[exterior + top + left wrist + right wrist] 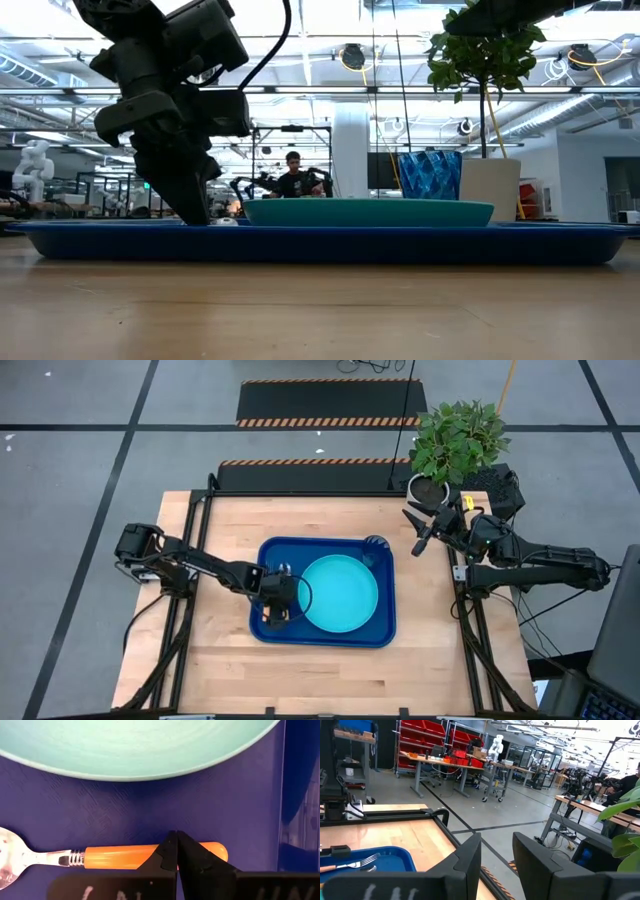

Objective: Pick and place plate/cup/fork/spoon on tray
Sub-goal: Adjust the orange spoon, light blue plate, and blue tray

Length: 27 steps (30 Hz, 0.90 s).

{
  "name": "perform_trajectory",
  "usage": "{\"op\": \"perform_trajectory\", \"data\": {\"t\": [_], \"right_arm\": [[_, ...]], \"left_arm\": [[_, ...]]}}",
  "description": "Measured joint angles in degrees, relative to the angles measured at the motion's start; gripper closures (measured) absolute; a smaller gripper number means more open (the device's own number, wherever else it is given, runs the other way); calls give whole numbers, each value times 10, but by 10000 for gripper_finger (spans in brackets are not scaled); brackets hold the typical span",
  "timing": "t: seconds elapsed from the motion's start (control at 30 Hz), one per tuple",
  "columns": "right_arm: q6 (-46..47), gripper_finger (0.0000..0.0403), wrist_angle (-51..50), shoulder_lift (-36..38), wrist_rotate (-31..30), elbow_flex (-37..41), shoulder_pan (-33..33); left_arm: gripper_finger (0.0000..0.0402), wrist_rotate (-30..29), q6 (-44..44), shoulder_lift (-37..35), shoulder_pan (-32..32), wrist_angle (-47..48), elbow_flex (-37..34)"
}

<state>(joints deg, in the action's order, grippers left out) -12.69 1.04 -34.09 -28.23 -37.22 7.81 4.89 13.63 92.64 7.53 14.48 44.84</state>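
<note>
Wooden desk (220,540) from above: the tray (385,630) holds the plate (340,594), with the cup (377,544) in its far right corner. Left gripper (277,610) sits low over the tray's left side; right gripper (418,530) hangs beside the plant pot (428,489), fingers apart and empty. Left wrist view: closed fingertips are just over the spoon's orange handle, near the plate. Right wrist view: the fork (350,864) lies on the tray.

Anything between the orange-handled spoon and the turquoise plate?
Nothing: left wrist view shows only bare dark blue tray floor between the orange-handled spoon and turquoise plate.
</note>
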Motion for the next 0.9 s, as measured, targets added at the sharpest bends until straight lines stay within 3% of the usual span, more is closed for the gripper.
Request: {"op": "perform_trajectory", "data": {"t": [0.53, 0.77, 0.9], "right_arm": [[0, 296, 0, 0, 0, 0, 0], [0, 296, 1, 0, 0, 0, 0], [16, 296, -4, 0, 0, 0, 0]], "left_arm": [[400, -5, -24, -1, 0, -8, 0], [400, -19, -48, -49, -10, 1, 13], [401, -68, -66, -90, -13, 45, 31]]}}
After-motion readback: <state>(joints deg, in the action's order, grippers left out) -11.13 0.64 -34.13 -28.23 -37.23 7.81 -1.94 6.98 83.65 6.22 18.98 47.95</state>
